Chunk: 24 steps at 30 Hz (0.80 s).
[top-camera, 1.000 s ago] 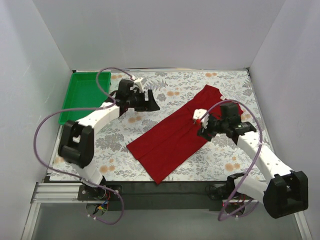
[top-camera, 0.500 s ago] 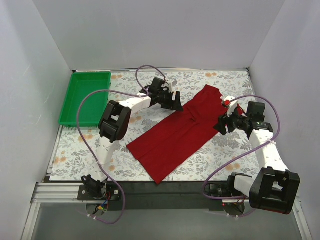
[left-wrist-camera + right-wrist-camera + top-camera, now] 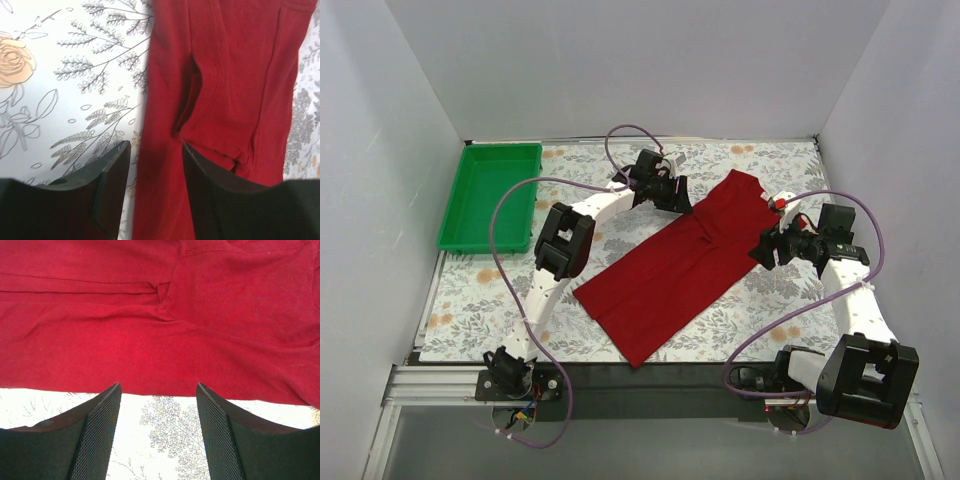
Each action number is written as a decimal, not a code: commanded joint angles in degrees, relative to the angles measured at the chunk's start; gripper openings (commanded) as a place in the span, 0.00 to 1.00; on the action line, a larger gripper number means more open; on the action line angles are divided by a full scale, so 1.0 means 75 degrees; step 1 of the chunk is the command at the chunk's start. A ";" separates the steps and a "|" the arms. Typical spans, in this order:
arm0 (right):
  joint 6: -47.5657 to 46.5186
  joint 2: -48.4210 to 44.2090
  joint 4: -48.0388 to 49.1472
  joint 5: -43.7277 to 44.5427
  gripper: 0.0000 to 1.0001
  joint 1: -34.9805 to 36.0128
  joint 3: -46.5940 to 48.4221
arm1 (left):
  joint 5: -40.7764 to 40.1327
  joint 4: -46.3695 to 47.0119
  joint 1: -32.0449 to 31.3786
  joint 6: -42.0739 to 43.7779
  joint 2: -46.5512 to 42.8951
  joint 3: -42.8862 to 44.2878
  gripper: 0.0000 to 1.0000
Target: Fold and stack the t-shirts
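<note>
One dark red t-shirt (image 3: 660,280), lying diagonally across the middle of the floral table (image 3: 500,290) as a long narrow strip, well apart from the green tray (image 3: 490,200). From the top, the left gripper (image 3: 667,193) sits at its far-left edge and the right gripper (image 3: 767,247) at the opposite edge.

Left wrist cam: jaws partway apart, straddling the cloth's edge, no pinch that I can see.

Right wrist cam: jaws apart over bare table just beside the shirt's edge, holding nothing.

Cloth looks light and floppy, and the layers will probably slide. I'd pinch right at the edges, catch every layer, and lift both sides together.
</note>
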 commanded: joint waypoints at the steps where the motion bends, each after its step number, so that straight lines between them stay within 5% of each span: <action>1: 0.0051 0.0044 0.0129 -0.0236 0.57 -0.0076 0.0053 | -0.0063 -0.0423 -0.0100 0.0071 0.0113 0.0109 0.42; 7: 0.0051 0.0067 0.0129 -0.0248 0.57 -0.0099 0.0041 | 0.0208 -0.0447 -0.0218 0.0188 0.0124 0.0062 0.37; 16: 0.0051 0.0091 0.0129 -0.0225 0.57 -0.0146 0.0053 | -0.0400 -0.0470 -0.0195 -0.0011 0.0195 0.0202 0.02; 24: 0.0028 0.0068 0.0140 -0.0225 0.57 -0.0228 0.0029 | -0.1421 -0.0447 0.0473 -0.0819 0.0102 0.0098 0.00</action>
